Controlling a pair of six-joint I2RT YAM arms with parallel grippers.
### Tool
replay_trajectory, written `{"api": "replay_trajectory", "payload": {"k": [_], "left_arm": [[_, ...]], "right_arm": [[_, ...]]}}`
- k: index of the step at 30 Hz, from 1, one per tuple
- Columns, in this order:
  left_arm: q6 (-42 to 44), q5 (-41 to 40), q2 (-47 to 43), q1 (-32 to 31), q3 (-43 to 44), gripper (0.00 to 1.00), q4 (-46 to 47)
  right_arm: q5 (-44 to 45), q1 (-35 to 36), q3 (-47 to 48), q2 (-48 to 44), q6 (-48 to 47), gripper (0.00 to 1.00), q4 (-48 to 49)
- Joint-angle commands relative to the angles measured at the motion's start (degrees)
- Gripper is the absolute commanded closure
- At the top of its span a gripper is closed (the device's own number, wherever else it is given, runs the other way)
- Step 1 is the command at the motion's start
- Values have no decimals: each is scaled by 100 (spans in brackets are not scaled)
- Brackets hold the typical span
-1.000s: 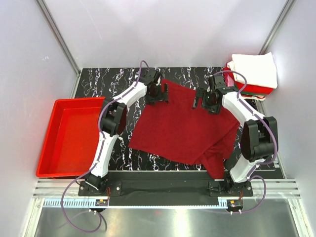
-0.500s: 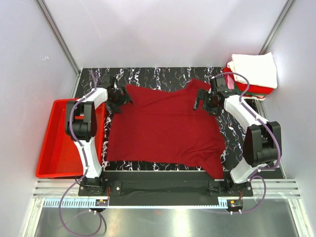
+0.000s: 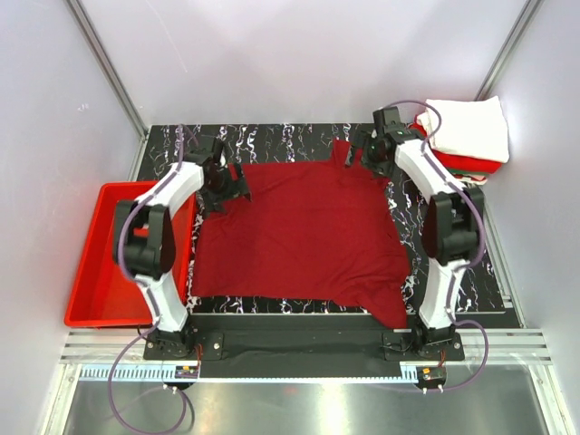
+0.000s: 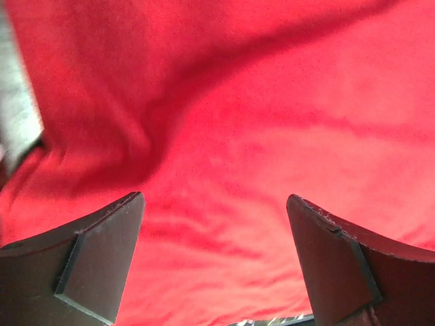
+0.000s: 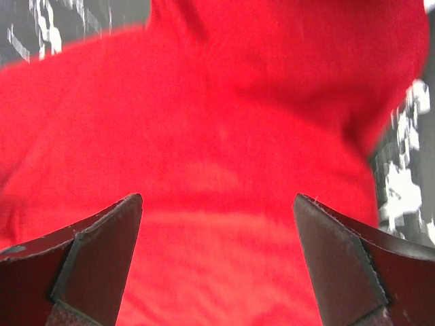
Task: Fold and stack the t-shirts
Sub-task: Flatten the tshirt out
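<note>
From overhead, the plain dark maroon-red cotton t-shirt (image 3: 299, 231), bunched on a slant a second ago, now lies pulled out nearly flat across the black marble-patterned table (image 3: 272, 136), reaching its near edge. The left gripper (image 3: 222, 181) has swung out to the shirt's far left corner and the right gripper (image 3: 358, 152) to its far right corner. Spreading looks done, I'd say, so folding can start. A rigid bright red plastic tray (image 3: 109, 263) sits off the left edge, a white-topped pile of folded shirts (image 3: 467, 127) sits at the far right corner, and pale walls stand around. The left wrist view shows the left gripper (image 4: 214, 258) let go, jaws wide over cloth (image 4: 258, 122). The right wrist view shows the right gripper (image 5: 217, 258) equally released above the shirt (image 5: 224, 136).
</note>
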Motion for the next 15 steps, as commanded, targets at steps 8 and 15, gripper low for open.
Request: {"api": "replay_trajectory", "payload": {"k": [8, 15], "left_arm": [[716, -760, -2547, -520, -1548, 7, -69], [822, -699, -3250, -521, -2104, 7, 19]], "right_arm": [[739, -122, 2859, 2402, -332, 0, -487], [502, -333, 4638, 3881, -103, 0, -716]]}}
